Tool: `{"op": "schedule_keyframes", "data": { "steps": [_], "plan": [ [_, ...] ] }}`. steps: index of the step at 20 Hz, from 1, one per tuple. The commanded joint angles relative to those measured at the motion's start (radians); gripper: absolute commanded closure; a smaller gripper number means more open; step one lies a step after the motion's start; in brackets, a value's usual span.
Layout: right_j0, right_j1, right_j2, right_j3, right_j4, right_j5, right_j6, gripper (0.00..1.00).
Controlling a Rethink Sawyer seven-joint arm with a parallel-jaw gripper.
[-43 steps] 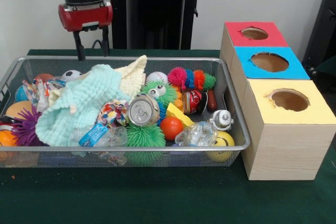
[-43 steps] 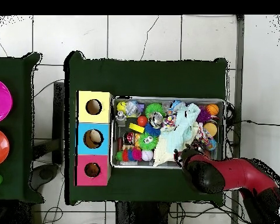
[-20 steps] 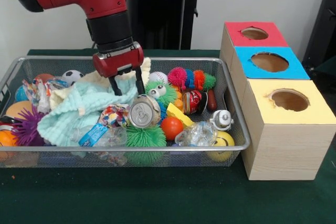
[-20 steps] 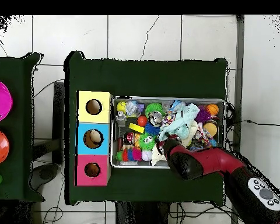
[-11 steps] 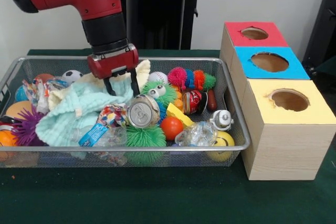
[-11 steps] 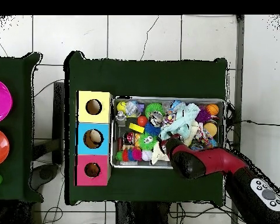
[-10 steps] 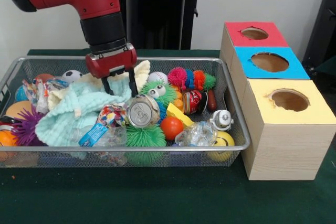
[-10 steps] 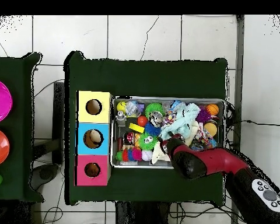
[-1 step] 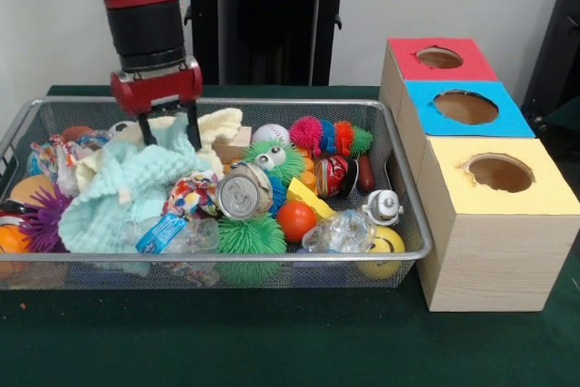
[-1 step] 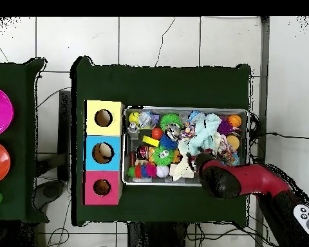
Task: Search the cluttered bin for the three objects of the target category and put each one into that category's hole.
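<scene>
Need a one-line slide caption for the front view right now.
Sawyer's gripper open over the mint cloth in the cluttered wire bin, beside the three-hole sorting box.

bin (image 9: 272, 258): fine silver wire mesh, shiny rim
cloth (image 9: 127, 189): soft mint waffle-knit fabric, matt, beside the can
can (image 9: 245, 192): bare glossy metal top
bottle (image 9: 340, 233): clear crinkled plastic, right of the can
spiky ball (image 9: 249, 237): green rubbery bristles, below the can
box (image 9: 494, 251): pale wood-grain sides, matt coloured tops
table cover (image 9: 272, 342): dark green felt-like cloth, matt
</scene>
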Motion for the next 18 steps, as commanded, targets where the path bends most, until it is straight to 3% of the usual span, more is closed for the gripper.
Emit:
{"op": "schedule_keyframes", "data": {
  "steps": [1,5,12,18],
  "plan": [
    [-0.008,-0.087,0.029,-0.022,0.005,0.149,-0.162,0.00],
    [0.025,-0.061,-0.006,-0.019,-0.057,0.131,-0.135,0.00],
    [0.117,0.157,-0.123,-0.126,-0.252,-0.030,-0.023,0.00],
    [0.228,0.288,-0.234,-0.229,-0.369,-0.145,0.105,0.00]
  ]
}}
